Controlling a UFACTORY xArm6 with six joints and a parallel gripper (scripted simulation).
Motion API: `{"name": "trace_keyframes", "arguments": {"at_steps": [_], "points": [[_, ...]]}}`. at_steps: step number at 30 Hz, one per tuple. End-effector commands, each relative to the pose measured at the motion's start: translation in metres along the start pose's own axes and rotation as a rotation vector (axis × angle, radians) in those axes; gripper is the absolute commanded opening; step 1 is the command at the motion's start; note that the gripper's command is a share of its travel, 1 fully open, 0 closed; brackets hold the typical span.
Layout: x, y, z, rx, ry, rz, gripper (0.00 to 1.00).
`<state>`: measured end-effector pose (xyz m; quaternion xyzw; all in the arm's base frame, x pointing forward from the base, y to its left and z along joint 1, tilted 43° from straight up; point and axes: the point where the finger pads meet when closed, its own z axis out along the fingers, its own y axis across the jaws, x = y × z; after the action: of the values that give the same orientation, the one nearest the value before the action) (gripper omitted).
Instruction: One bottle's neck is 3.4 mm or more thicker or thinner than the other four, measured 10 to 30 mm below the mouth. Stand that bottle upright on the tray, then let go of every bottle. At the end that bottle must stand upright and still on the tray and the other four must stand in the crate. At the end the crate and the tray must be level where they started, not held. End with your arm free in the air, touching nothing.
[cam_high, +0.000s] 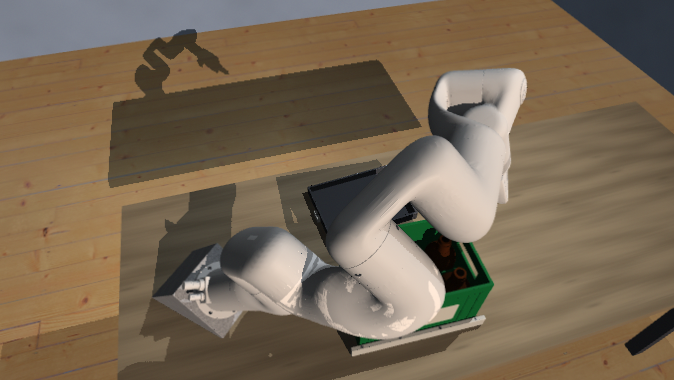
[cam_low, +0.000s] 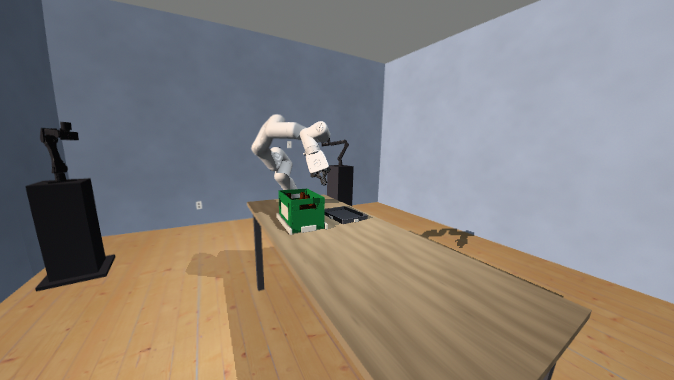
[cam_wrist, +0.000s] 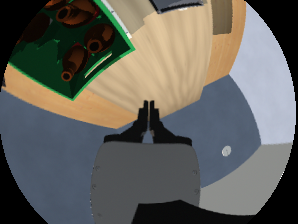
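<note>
My gripper (cam_low: 324, 183) (cam_wrist: 149, 107) is shut with nothing between its fingers. It is tilted and hangs above the height of the green crate. In the wrist view the fingertips lie outside the crate's corner. The green crate (cam_high: 477, 296) (cam_low: 308, 219) stands level on the table. Brown bottles stand in it: one bottle (cam_high: 459, 274) (cam_wrist: 67, 75) and another bottle (cam_high: 444, 249) (cam_wrist: 94, 45) show beside the arm, and several show in the wrist view, two of them nearest. Their neck widths cannot be compared here. The black tray (cam_high: 337, 200) (cam_low: 345, 214) lies flat, with no bottle on its visible part.
A white rail (cam_high: 420, 336) runs along the crate's outer side. The arm (cam_high: 400, 200) passes over the crate and hides parts of the crate and tray in the top view. The tray stands close beside the crate. The table's edge (cam_low: 295, 275) runs near the crate's rail side.
</note>
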<state>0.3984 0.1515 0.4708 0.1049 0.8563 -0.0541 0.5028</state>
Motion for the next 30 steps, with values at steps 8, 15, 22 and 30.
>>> {"name": "trace_keyframes", "arguments": {"at_steps": [8, 15, 22, 30], "points": [[-0.058, 0.059, -0.017, -0.27, -0.254, -0.305, 0.0], [-0.082, 0.092, -0.04, -0.39, -0.404, -0.482, 0.0], [-0.102, 0.13, -0.077, -0.515, -0.594, -0.7, 0.0], [-0.11, 0.165, -0.123, -0.622, -0.798, -0.928, 0.0]]}}
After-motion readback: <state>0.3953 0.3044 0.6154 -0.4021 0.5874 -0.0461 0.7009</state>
